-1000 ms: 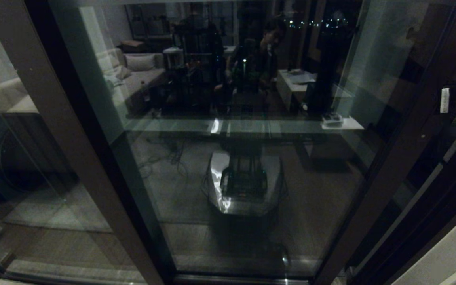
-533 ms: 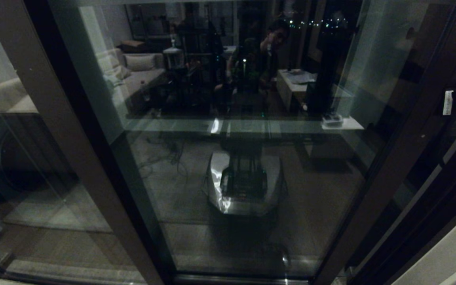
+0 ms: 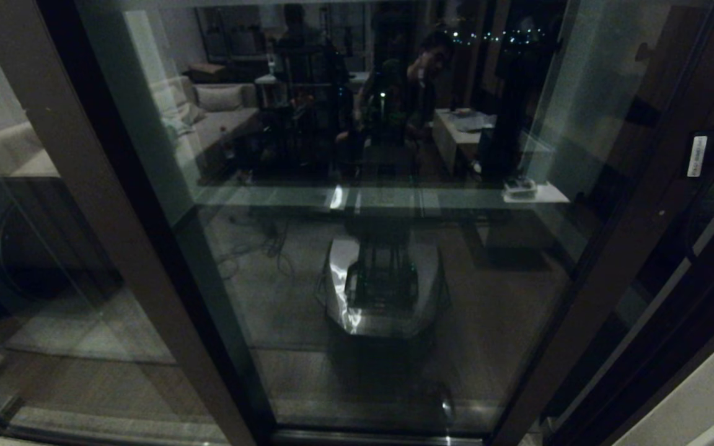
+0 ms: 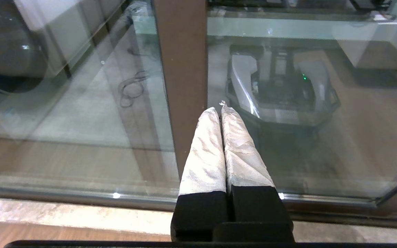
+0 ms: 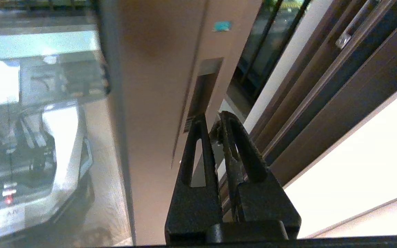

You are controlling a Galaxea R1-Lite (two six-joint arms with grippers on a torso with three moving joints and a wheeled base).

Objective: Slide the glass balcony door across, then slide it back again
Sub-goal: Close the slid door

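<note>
A warm brown wooden plank floor [image 4: 40,237] runs along the near side, and a pale speckled stone threshold strip [image 4: 64,213] lies directly on it, stretching both ways past the foot of the plain brown metal upright [image 4: 181,69]. Just behind that strip, a dark metal bottom track [image 4: 81,197] passes under the upright. The tall dark-framed glass balcony door [image 4: 322,120] stands on the track, to one side of the upright
</note>
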